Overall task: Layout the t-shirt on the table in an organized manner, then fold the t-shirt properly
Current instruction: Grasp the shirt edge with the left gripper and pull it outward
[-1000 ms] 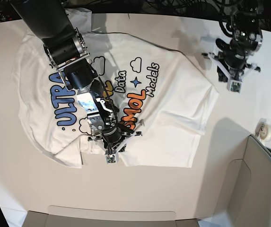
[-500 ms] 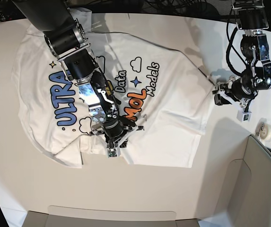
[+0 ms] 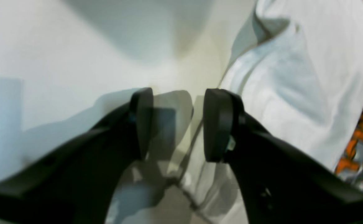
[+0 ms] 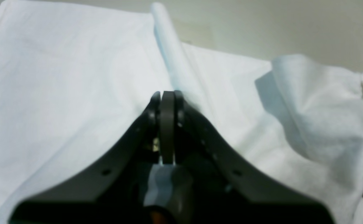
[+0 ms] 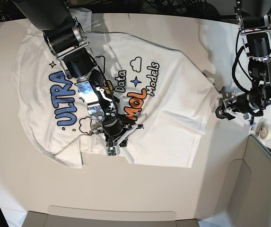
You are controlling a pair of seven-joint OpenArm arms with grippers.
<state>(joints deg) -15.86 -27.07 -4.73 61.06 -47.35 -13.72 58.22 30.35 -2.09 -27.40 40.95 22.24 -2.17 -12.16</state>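
T-shirt [image 5: 126,94] lies print-up across the middle of the table [image 5: 140,189], still rumpled: the side edge nearest my right gripper [image 5: 110,150] is bunched into folds, and a hem corner juts out by my left gripper [image 5: 219,113]. Right jaws are pressed fully together, pads meeting with no gap; in the right wrist view they sit low over plain white cloth beside a raised ridge [image 4: 169,53], and I cannot tell whether any fabric is pinched between them. Left jaws stand well apart, holding nothing; the left wrist view shows bare table between the pads with the hem corner's edge [image 3: 231,74] just beside the one nearer the shirt. My reading: this is the spreading stage, folding not begun. To do it well, I would bring the open left jaws in low and flat so one finger slides under the hem, closing on a single layer near its corner. Then draw outward along the table, away from the right gripper, keeping the cloth skimming the surface so the creases pull out instead of lifting. Risk: grabbing two layers, or dragging the whole shirt if the right side is not anchoring it.
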